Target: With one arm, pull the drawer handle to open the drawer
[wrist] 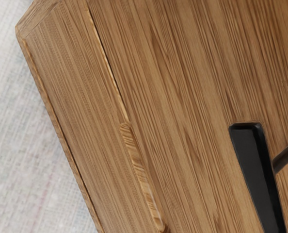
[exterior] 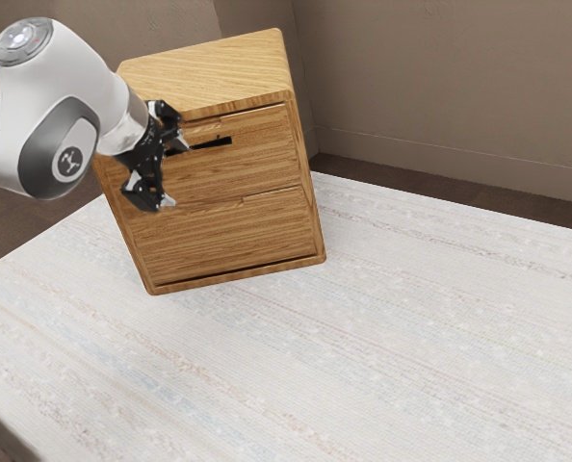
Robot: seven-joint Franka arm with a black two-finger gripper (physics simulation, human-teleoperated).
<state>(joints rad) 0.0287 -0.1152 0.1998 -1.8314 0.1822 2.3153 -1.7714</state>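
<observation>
Fingers (exterior: 153,191) spread apart at one end of the drawer handle (exterior: 207,144).

Soft, even light falls from above: the top of the cabinet (exterior: 238,183), over the claw (exterior: 169,166), shows paler than the front that the claw faces, and the white arm (exterior: 45,106) behind the claw has a gentle sheen on its rounded shell with grey shading underneath. The pale tabletop (exterior: 382,337) below the claw is bright and evenly lit, with a thin dark line of shadow under the cabinet's base, while the floor (exterior: 517,197) and walls (exterior: 440,67) beyond the cabinet are dim and muted. In the wrist view the wood is warm and evenly lit, and the black handle (wrist: 258,179) by the claw reads as a flat dark shape.
</observation>
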